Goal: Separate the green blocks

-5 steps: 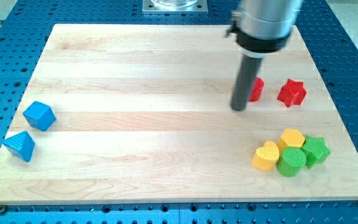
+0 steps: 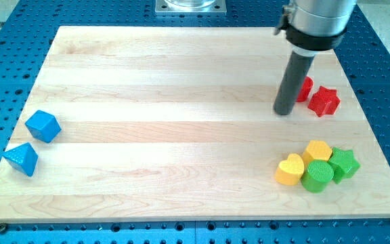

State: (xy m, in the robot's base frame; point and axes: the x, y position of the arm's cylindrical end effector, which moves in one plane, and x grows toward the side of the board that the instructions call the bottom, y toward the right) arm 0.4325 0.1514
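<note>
A green cylinder (image 2: 317, 176) and a green star (image 2: 344, 164) sit touching each other at the view's lower right, packed against a yellow heart and a yellow hexagon. My tip (image 2: 284, 112) rests on the board above this cluster, well apart from it. A red block (image 2: 305, 89) is right behind the rod on its right side, partly hidden, and a red star (image 2: 324, 101) sits next to that block.
A blue cube (image 2: 43, 126) and a blue wedge-like block (image 2: 22, 158) sit near the board's left edge. The wooden board (image 2: 168, 135) lies on a blue perforated table. A metal mount (image 2: 191, 7) is at the view's top.
My tip moved to the view's right and slightly up. The red block and red star shifted to the right with it. The green and yellow blocks have not moved.
</note>
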